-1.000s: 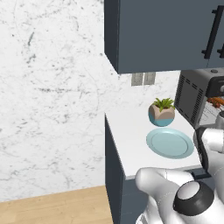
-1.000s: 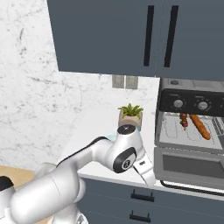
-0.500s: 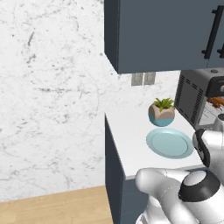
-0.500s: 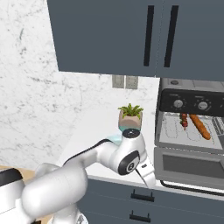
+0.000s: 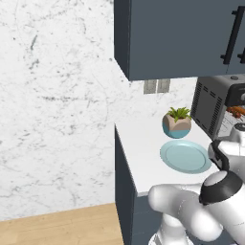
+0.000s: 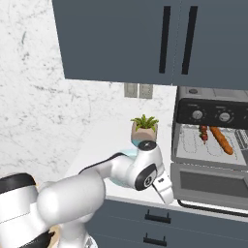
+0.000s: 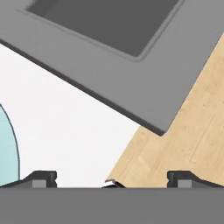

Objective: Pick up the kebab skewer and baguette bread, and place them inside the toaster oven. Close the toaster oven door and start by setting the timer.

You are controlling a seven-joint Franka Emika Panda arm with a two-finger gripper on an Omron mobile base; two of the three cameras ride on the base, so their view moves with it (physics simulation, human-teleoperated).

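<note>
The toaster oven (image 6: 210,140) stands at the right end of the worktop (image 5: 143,148), dark and boxy, vents showing on its side, two knobs across its top panel. Inside, on the wire rack, the kebab skewer (image 6: 204,133) and the baguette bread (image 6: 222,140) lie side by side, the skewer a short run of red and dark chunks, the loaf slim, orange-brown and angled toward the front right. Both items are in, so the loading part looks done.

What has changed in the last second? Not the food; that sits where it did. It is the arm: the elbow has swung higher and closer to the oven front, carrying the tool (image 6: 163,187) down to the near left corner of the toaster oven door (image 6: 208,184). That door, a flat grey panel with a darker window, hangs open, folded out toward us. In the hand view its inner side and corner cross the top of the picture, with pale wood floor beyond and the edge of the light-blue plate (image 5: 185,156) at the left.

The tool's jaws are spread wide with nothing between them. My read: it is lining up under the door edge to lift it shut, with the timer knob to follow.
</note>
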